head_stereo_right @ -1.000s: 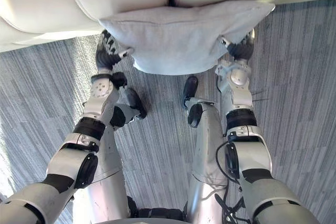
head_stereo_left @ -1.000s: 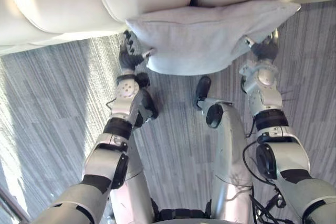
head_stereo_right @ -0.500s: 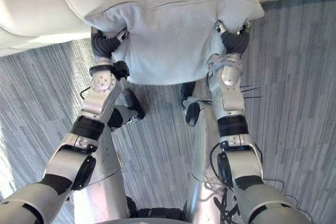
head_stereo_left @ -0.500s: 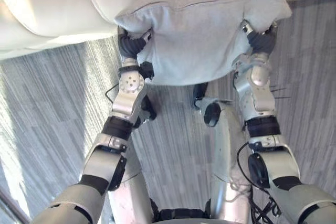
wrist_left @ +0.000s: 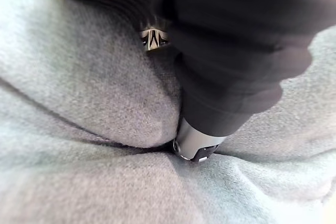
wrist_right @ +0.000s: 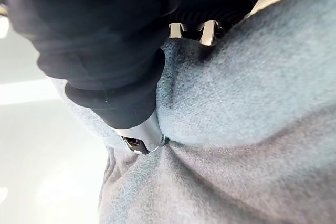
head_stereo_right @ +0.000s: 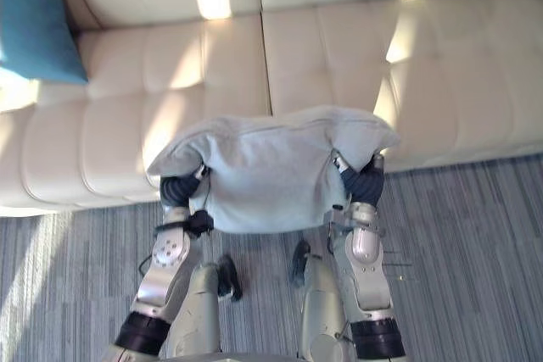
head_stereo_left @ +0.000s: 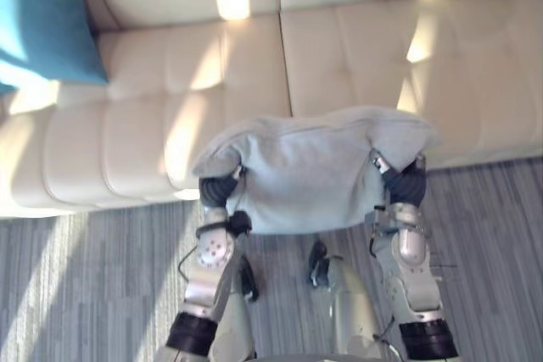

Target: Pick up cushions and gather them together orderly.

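Note:
A pale grey cushion point(head_stereo_left: 310, 171) hangs in the air in front of the cream sofa point(head_stereo_left: 136, 125), held at both sides. My left hand point(head_stereo_left: 219, 190) is shut on its left edge, thumb pressed deep into the cloth point(wrist_left: 94, 87). On the other side my right hand point(head_stereo_left: 405, 184) is shut on the right edge, the cloth point(wrist_right: 247, 93) bunched round its thumb. A teal cushion point(head_stereo_left: 42, 19) leans at the sofa's far left end.
The sofa's seat point(head_stereo_right: 339, 48) stretches across the whole back of the view, sunlit in patches. Grey striped carpet point(head_stereo_left: 76, 286) lies in front of it.
Both hands have curled shut on the grey cushion's sides and lifted it off the floor edge of the sofa. The camera has tilted up, bringing the seat and teal cushion into view.

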Controlling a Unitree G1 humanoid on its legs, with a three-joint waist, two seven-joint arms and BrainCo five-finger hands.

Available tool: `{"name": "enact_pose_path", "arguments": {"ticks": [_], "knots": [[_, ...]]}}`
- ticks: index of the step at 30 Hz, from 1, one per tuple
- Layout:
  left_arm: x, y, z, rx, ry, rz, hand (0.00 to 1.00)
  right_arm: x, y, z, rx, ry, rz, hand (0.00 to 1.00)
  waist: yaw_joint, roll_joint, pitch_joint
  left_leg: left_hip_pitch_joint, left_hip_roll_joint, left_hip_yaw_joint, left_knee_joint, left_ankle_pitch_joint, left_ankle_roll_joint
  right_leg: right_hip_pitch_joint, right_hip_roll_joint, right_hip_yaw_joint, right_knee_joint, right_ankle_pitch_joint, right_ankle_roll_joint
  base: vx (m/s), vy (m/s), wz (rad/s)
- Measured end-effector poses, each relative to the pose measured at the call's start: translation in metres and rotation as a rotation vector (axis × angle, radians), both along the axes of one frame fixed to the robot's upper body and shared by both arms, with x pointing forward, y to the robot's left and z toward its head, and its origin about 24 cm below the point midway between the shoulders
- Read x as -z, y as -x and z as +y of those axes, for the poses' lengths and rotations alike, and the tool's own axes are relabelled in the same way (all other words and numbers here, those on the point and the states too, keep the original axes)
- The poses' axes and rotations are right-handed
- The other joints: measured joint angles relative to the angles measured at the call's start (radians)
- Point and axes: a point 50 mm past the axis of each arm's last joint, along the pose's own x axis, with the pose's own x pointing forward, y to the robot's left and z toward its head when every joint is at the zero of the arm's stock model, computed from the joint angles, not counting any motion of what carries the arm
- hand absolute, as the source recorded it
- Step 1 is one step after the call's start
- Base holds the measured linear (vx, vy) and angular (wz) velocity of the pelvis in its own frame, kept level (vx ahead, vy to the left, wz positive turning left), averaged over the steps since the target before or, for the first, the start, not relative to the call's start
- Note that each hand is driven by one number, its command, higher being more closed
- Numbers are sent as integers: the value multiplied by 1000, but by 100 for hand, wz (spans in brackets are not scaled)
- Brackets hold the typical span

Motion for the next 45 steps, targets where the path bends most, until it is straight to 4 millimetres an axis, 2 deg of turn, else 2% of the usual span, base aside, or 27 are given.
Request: {"name": "enact_pose_path", "arguments": {"ticks": [4, 6, 8, 11, 12, 13, 14, 15, 17, 18, 19, 20, 21, 22, 23, 24, 25, 26, 27, 29, 30, 31, 32, 34, 39, 41, 45], "knots": [[15, 14, 11, -31, -2, 64, 100, 14, -3, 6, -60, 40, 56, 100, 5, 8, -10, 114, -12, 20, -90, 13, 4, 127, 35, 25, -158, 76, 11, 169, 87, -23], [17, 17, 14, -40, -2, 73, 100, 14, -3, 9, -78, 49, 56, 100, 6, 7, -11, 143, -25, 21, -104, 1, 18, 141, 33, 47, -166, 82, 13, 104, 93, -30], [18, 19, 13, -24, -3, 77, 100, 15, -3, 7, -78, 65, 62, 100, 5, 7, -11, 168, -40, 18, -99, -32, 28, 139, 16, 61, -117, 63, 27, 80, 140, -16], [24, 24, 12, 3, -8, 103, 100, 23, -3, 3, -70, 81, 100, 100, -5, 7, -10, 218, -58, 20, -37, -109, 42, 95, -33, 98, 119, 8, 37, 52, 135, 0], [25, 25, 12, 11, -14, 108, 100, 27, -2, 2, -68, 90, 114, 100, -6, 5, -9, 238, -67, 13, -30, -136, 63, 69, -48, 117, 208, 13, 30, 60, 87, 17], [25, 25, 14, 16, -32, 110, 100, 31, -2, 1, -70, 95, 133, 100, -13, -1, -5, 266, -84, -2, -32, -150, 77, 19, -69, 134, 328, 38, -18, 79, 71, 32], [26, 26, 14, 17, -43, 112, 100, 34, -1, 0, -77, 100, 147, 100, -26, 3, -9, 269, -85, -13, -32, -157, 82, 10, -67, 138, 335, 11, -24, 114, 45, 42], [23, 25, 16, 15, -58, 103, 100, 36, 0, 0, -86, 100, 152, 100, -27, -3, -15, 273, -85, -23, -32, -169, 83, -10, -56, 136, 287, -23, 5, 202, -2, 35], [20, 23, 17, 20, -70, 89, 100, 37, 0, -3, -88, 98, 156, 100, -29, -5, -15, 277, -89, -47, -48, -177, 75, -37, -17, 161, 112, -10, 38, 271, -50, 55], [20, 23, 15, 37, -78, 89, 100, 42, 6, -10, -73, 93, 176, 100, -53, -4, -15, 294, -104, -91, -74, -171, 46, -38, 29, 221, -108, 89, 74, 332, -115, 93], [21, 23, 13, 49, -84, 91, 100, 44, 8, -13, -65, 94, 187, 100, -61, -4, -15, 301, -109, -113, -75, -176, 29, -35, 35, 241, -126, 161, 71, 422, -160, 113], [23, 23, 6, 75, -76, 101, 100, 47, 11, -19, -53, 108, 205, 100, -70, 23, -14, 312, -100, -154, -73, -188, 8, -29, 51, 247, -93, 187, 53, 261, -102, 51], [24, 23, 3, 86, -71, 106, 100, 48, 12, -22, -47, 114, 213, 100, -58, 43, -17, 320, -84, -167, -79, -181, -5, -37, 57, 238, -63, 181, 42, 354, -93, 44], [25, 22, -2, 103, -64, 108, 100, 48, 13, -29, -30, 124, 222, 100, -58, 46, -19, 323, -82, -209, -67, -143, -55, -43, 46, 222, 1, 136, 22, 497, -154, 44], [25, 19, -6, 125, -65, 107, 100, 48, 15, -32, -18, 124, 225, 100, -65, 46, -19, 292, -87, -228, 16, -88, -60, -22, 33, 199, 30, 107, 14, 487, -173, 66], [25, 17, -10, 132, -55, 109, 100, 46, 15, -35, -11, 132, 219, 100, -65, 46, -19, 244, -79, -221, 141, -25, -44, 16, 28, 185, 8, 93, 10, 453, -197, 54], [26, 15, -11, 135, -52, 111, 100, 41, 15, -37, -7, 142, 200, 100, -52, 45, -18, 164, -33, -184, 300, 12, -16, 82, 26, 169, -48, 84, 4, 289, -110, 28], [26, 15, -12, 136, -47, 109, 100, 38, 16, -37, -5, 141, 184, 100, -51, 47, -18, 135, -11, -157, 342, 6, -7, 115, 28, 157, -77, 84, 4, 337, -100, 28], [24, 14, -14, 143, -43, 98, 100, 29, 16, -36, -1, 134, 144, 100, -50, 45, -17, 83, 16, -104, 356, -12, 22, 166, 20, 140, -127, 84, 4, 284, -44, 34], [18, 9, -16, 162, -47, 73, 100, 12, 14, -37, 7, 137, 64, 100, -43, 44, -18, 12, 13, -62, 260, -21, 39, 192, 6, 129, -171, 85, 5, 223, 34, 15], [14, 4, -18, 172, -51, 53, 100, 5, 11, -38, 10, 145, 31, 100, -36, 49, -20, -1, -1, -54, 94, 16, 32, 182, 7, 130, -174, 84, 12, 126, 117, -22], [12, 3, -19, 178, -50, 45, 100, 1, 8, -39, 12, 149, 19, 100, -30, 61, -24, -1, -3, -56, 4, 99, 36, 180, 19, 137, -175, 81, 23, 150, 211, -42], [10, 0, -21, 191, -57, 34, 100, -1, 5, -40, 23, 141, 8, 100, -24, 73, -30, 5, 8, -67, -54, 117, 30, 179, 38, 149, -178, 66, 46, 124, 187, -20], [4, -6, -19, 206, -98, 11, 100, 3, 6, -37, 49, 86, 14, 100, -28, 45, -33, 3, -28, -55, -99, 125, 44, 151, 13, 168, -181, 77, 60, 111, 143, -2], [-8, -15, -15, 183, -120, -39, 100, -9, -6, -21, 46, 35, -38, 100, -23, 40, -33, -7, -48, -4, -122, 126, 46, 121, -1, 226, -222, 96, 81, 45, 71, -23], [-22, -26, -16, 175, -135, -91, 100, -25, -16, -16, 63, 16, -96, 100, -24, 39, -33, -22, -42, 9, -127, 126, 46, 93, 6, 245, -221, 104, 82, -33, -15, -27], [-68, -66, -20, 118, -187, -241, 100, -82, -50, -3, 118, 20, -279, 100, -30, 33, -28, -59, -39, 36, -143, 148, 53, 23, 18, 282, -214, 134, 73, -74, -21, -26]]}}
